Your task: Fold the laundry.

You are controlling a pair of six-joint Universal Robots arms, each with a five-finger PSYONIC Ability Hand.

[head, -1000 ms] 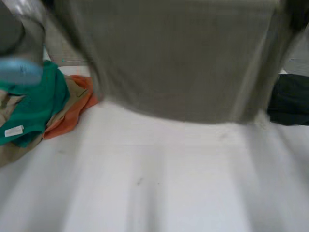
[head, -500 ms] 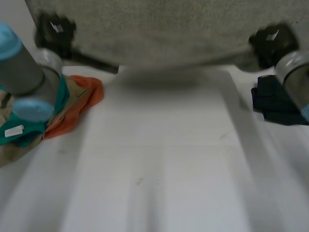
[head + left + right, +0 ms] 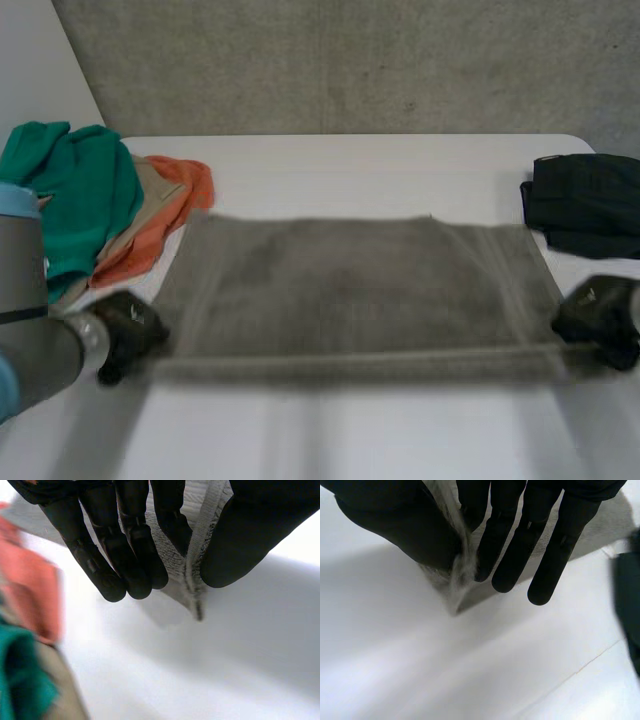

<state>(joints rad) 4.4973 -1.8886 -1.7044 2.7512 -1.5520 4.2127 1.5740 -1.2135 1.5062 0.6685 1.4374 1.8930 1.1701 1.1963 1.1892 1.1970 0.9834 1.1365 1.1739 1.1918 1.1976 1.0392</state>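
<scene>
A grey towel lies spread across the middle of the white table, stretched between my two hands along its near edge. My left hand pinches the near left corner; in the left wrist view the towel's corner sits between the thumb and the straight fingers. My right hand pinches the near right corner; in the right wrist view the cloth runs between thumb and fingers. Both corners hang just above the table.
A heap of green, tan and orange clothes lies at the far left of the table. A dark folded garment sits at the far right. A grey wall stands behind the table.
The towel hung high in front of the camera and has swung down and forward. Its far part now lies on the table, with both hands lowered to the near corners.
</scene>
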